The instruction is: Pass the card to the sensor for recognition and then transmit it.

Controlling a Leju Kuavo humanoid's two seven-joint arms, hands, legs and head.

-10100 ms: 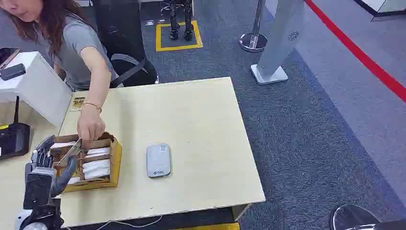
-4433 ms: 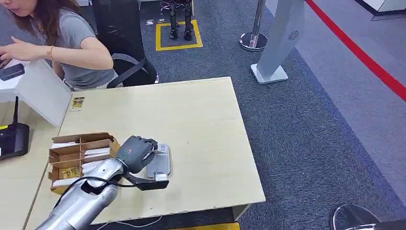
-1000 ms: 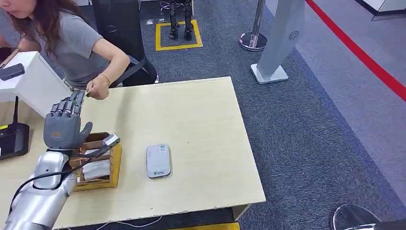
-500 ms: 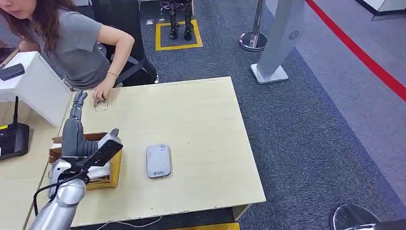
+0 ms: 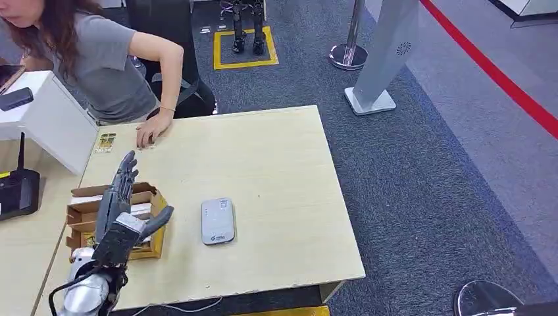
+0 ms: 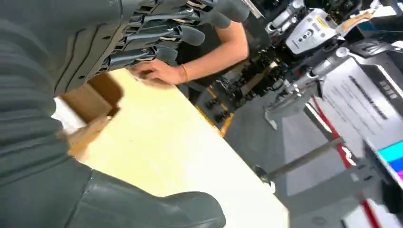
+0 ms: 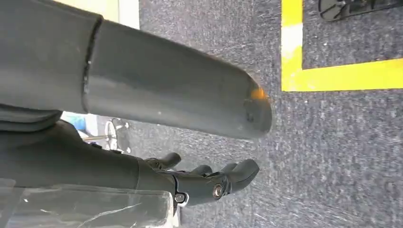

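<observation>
My left hand [image 5: 120, 212] hovers over the cardboard box [image 5: 80, 212] at the table's front left, fingers straight and spread, holding nothing. In the left wrist view its fingers [image 6: 161, 28] and thumb [image 6: 152, 213] stand wide apart above the box [image 6: 90, 92]. White cards [image 5: 141, 209] lie in the box's compartments. The grey-white sensor [image 5: 218, 220] lies flat on the table to the right of the box. A person's hand [image 5: 151, 135] presses flat on the table's far left part; I cannot make out a card under it. My right hand [image 7: 204, 180] hangs over the carpet, holding nothing.
The wooden table [image 5: 276, 171] has its front edge close to the sensor. A seated person [image 5: 99, 59] leans in at the far left. A yellow sticker [image 5: 105, 141], a white box [image 5: 49, 118] and a black device [image 5: 16, 192] lie to the left.
My left hand, with nothing in it, has come down and back from near the person's hand to just over the box. The person's hand slid a little right along the table.
</observation>
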